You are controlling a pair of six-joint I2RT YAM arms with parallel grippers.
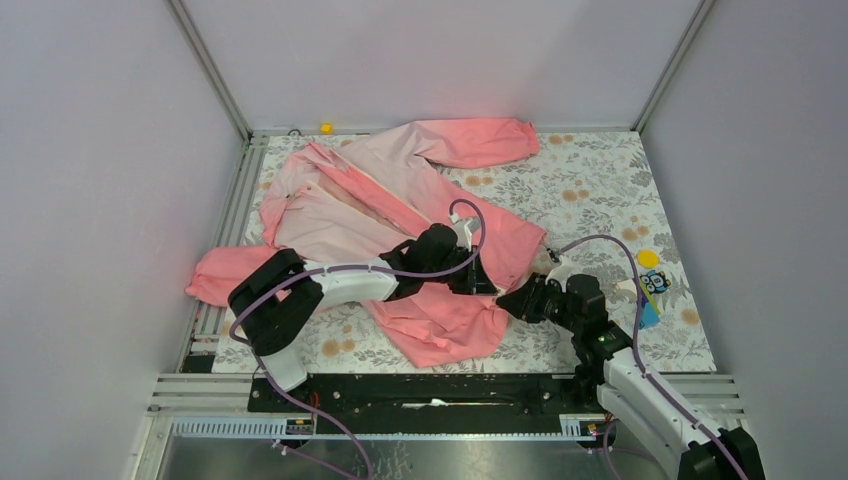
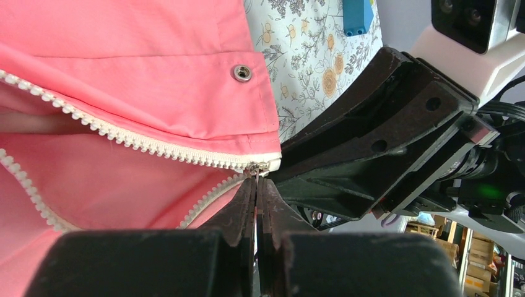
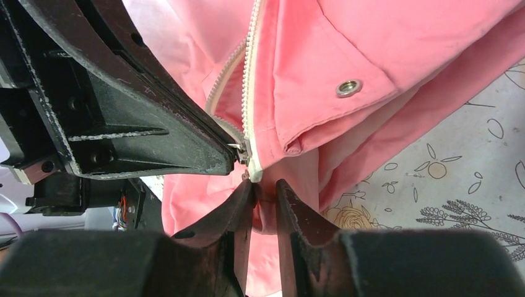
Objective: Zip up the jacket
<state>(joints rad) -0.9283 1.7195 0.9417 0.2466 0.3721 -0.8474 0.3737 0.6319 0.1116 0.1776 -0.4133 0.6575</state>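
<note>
One pink jacket (image 1: 400, 190), crumpled, front open, whitish zipper teeth (image 2: 124, 137) apart

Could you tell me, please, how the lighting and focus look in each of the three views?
Top external view: soft, even light, the jacket sharp, only faint shadows. Left wrist view: zipper teeth crisp, but the near end of the left pincer blurs into a dark mass. Right wrist view: the same blur low on the right pincer; a small glint on the metal snap.

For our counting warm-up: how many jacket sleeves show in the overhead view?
2: the far sleeve lies along the back edge; the near sleeve lies at the left edge.
</note>
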